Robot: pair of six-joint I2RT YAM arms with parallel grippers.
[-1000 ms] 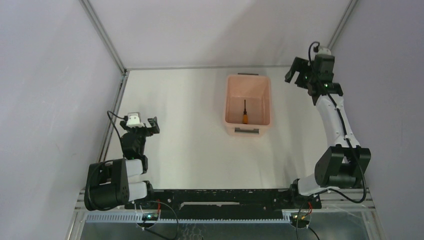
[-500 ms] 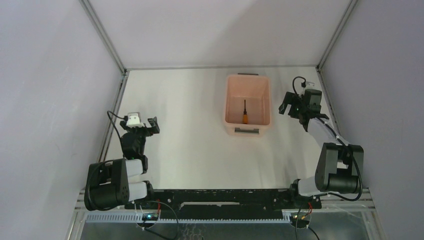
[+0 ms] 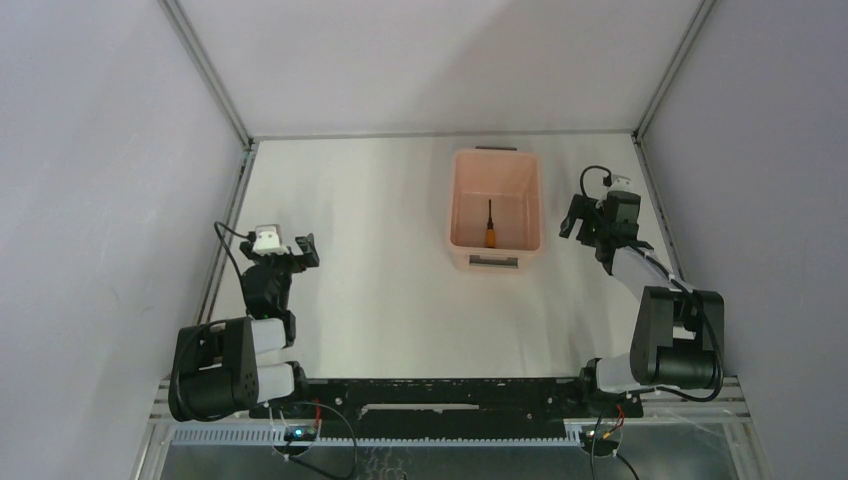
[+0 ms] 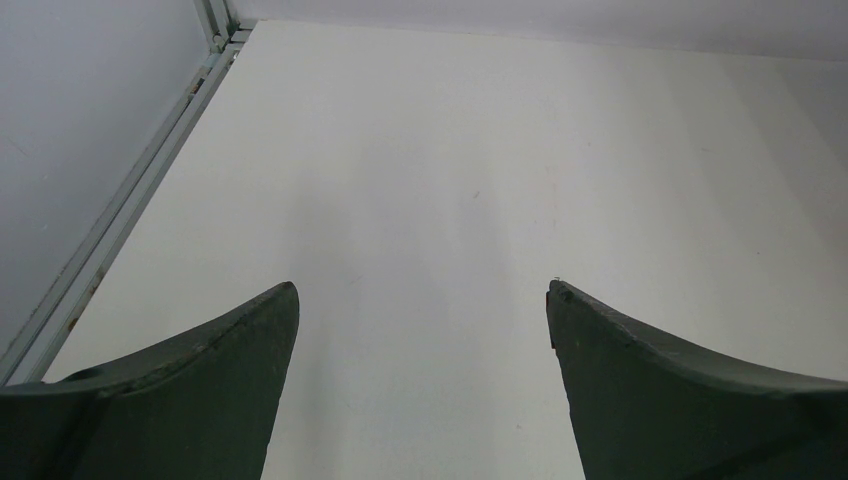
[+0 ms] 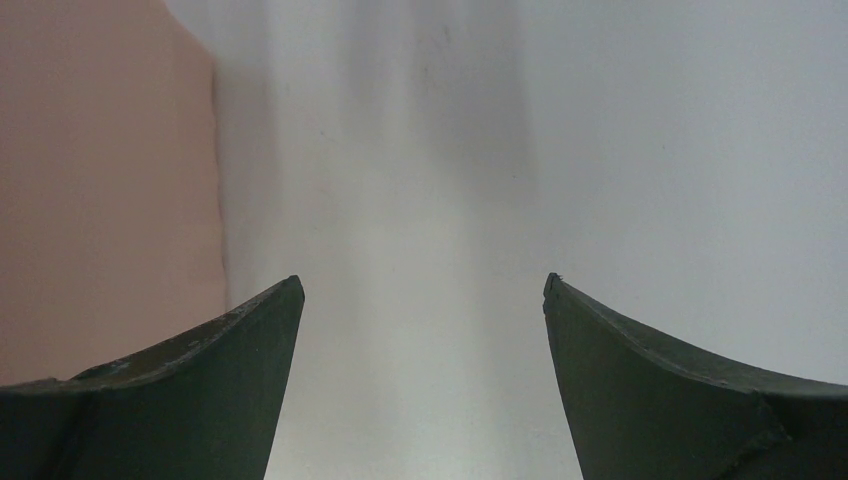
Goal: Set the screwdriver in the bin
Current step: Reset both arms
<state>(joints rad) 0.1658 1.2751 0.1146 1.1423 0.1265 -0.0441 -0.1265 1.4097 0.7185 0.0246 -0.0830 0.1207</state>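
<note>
The screwdriver (image 3: 490, 226), orange handle and thin black shaft, lies inside the pale pink bin (image 3: 464, 200) at the back middle of the table. My right gripper (image 3: 583, 222) is open and empty, low over the table just right of the bin. In the right wrist view its jaws (image 5: 422, 283) stand wide apart, and the bin's outer wall (image 5: 100, 180) fills the left side. My left gripper (image 3: 292, 248) is open and empty near the table's left edge; its wrist view (image 4: 423, 287) shows only bare table between the jaws.
A metal frame rail (image 3: 225, 235) runs along the table's left edge and also shows in the left wrist view (image 4: 120, 215). Grey walls enclose the table on the left, back and right.
My right arm has folded back and down from high at the far right to low beside the bin's right side. The left arm, bin and screwdriver have not moved.
</note>
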